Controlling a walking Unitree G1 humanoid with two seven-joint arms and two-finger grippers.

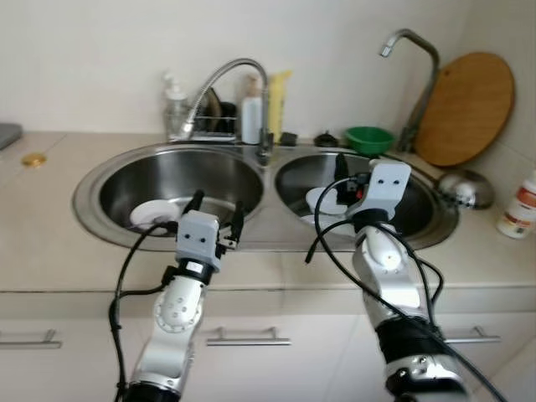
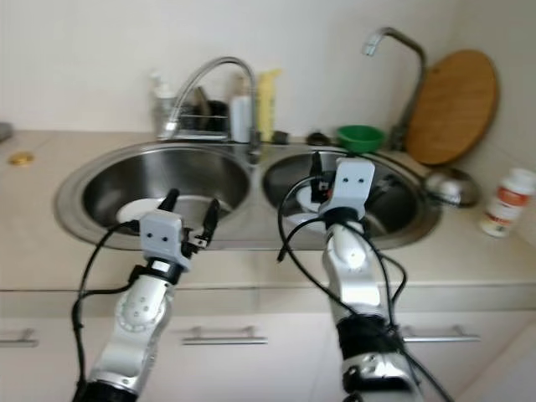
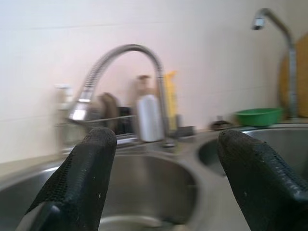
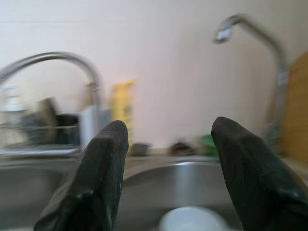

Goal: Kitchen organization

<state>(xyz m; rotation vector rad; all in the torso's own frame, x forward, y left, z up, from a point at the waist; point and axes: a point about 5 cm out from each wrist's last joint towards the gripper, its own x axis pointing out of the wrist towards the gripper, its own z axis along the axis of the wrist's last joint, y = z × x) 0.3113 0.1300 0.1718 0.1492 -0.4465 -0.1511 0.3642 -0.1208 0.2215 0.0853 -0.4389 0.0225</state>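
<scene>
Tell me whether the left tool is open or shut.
Open. The left tool hovers at the left sink basin, its black fingers wide apart, nothing between them.

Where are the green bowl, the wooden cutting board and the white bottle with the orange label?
green bowl (image 1: 369, 138), left eye view, on its outer wall.
wooden cutting board (image 1: 466, 107), left eye view, on its flat face.
white bottle (image 1: 517, 207), left eye view, on its orange label.

A beige countertop (image 1: 59, 251) carries a double steel sink (image 1: 260, 219). At ten o'clock on the counter lies a small gold lid (image 1: 33, 158). Along the back edge at twelve o'clock stand a soap dispenser (image 1: 174, 107), a white bottle (image 1: 251, 120) and a yellow bottle (image 1: 277, 102). A green bowl (image 1: 369, 138) sits at one o'clock, a round wooden board (image 1: 466, 107) leans at two, and a white bottle with red label (image 1: 519, 206) stands at three.
</scene>
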